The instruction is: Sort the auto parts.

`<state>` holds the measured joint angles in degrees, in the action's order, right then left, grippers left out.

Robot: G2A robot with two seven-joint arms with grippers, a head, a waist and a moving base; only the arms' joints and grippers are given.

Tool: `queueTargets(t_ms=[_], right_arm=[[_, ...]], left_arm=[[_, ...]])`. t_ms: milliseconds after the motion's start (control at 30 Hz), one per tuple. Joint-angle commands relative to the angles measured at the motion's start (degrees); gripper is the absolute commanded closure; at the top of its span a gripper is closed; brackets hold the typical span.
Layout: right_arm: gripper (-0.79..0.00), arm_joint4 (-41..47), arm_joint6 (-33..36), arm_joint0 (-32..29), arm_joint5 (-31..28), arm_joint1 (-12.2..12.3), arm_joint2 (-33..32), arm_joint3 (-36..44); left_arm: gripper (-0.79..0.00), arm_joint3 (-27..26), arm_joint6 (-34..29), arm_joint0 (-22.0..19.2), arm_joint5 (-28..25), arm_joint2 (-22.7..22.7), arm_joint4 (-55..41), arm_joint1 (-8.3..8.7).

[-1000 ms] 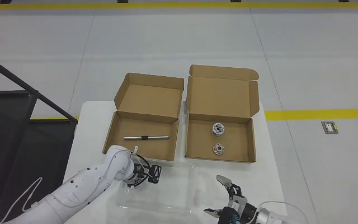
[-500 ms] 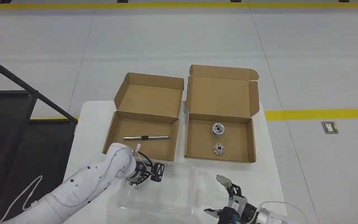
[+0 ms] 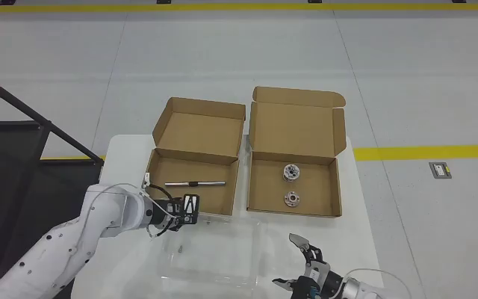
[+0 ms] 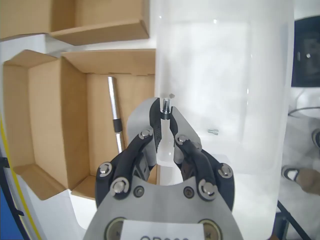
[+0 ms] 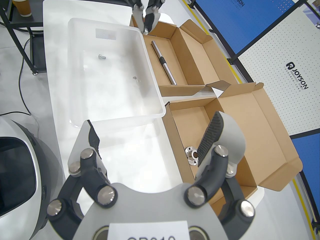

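A small bolt (image 4: 165, 106) is gripped between the tips of the left end effector (image 4: 165, 112). Its head is pinched by the pads and its threaded end stands out past them, so its long axis runs along the fingers and points roughly to the right of the scene. The held bolt is placed right at the seam where the far left corner of the clear bin (image 3: 224, 254) meets the near wall of the left box (image 3: 160, 168).

The coming move is judged to turn on that seam: the box's open floor lies just to the far side of the bolt and the bin just to the near side, so only a short shift away is needed before release. Inside the left box a rod (image 3: 196, 182) is laid lengthwise, left to right, with a bare strip between it and the near wall.

The right box (image 3: 317, 187), holding two flanged hubs (image 3: 291, 173), is set well to the right. A second bolt (image 3: 180, 247) lies in the bin. The right end effector (image 3: 290, 261) is held wide open and empty at the near right of the table (image 3: 123, 149), well apart from the held bolt; the left arm is far better placed.
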<state>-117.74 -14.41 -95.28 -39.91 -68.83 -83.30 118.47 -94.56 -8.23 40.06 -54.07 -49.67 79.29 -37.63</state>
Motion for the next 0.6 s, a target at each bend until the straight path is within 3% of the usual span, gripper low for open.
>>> queueTargets(t_ms=[0, 167, 267, 467, 567], right_arm=[[-0.785, 0.0, 0.0, 0.0, 0.0, 0.0, 0.0, 0.0], [-0.785, 0.0, 0.0, 0.0, 0.0, 0.0, 0.0, 0.0], [-0.785, 0.0, 0.0, 0.0, 0.0, 0.0, 0.0, 0.0], [-0.785, 0.0, 0.0, 0.0, 0.0, 0.0, 0.0, 0.0], [-0.785, 0.0, 0.0, 0.0, 0.0, 0.0, 0.0, 0.0]], left_arm=[[0.0, -0.1, 7.9, 3.2, 3.5, -3.1, 3.6, 1.05], [0.0, 1.0, 23.1, 8.7, 8.9, -8.2, 7.8, 2.72], [0.0, 2.4, 28.6, 10.9, 10.7, -10.0, 9.8, 3.26], [0.0, 4.8, 27.7, 11.5, 11.3, -10.0, 10.5, 2.81], [0.0, 6.5, 21.2, 9.3, 11.9, -7.3, 11.0, 1.46]])
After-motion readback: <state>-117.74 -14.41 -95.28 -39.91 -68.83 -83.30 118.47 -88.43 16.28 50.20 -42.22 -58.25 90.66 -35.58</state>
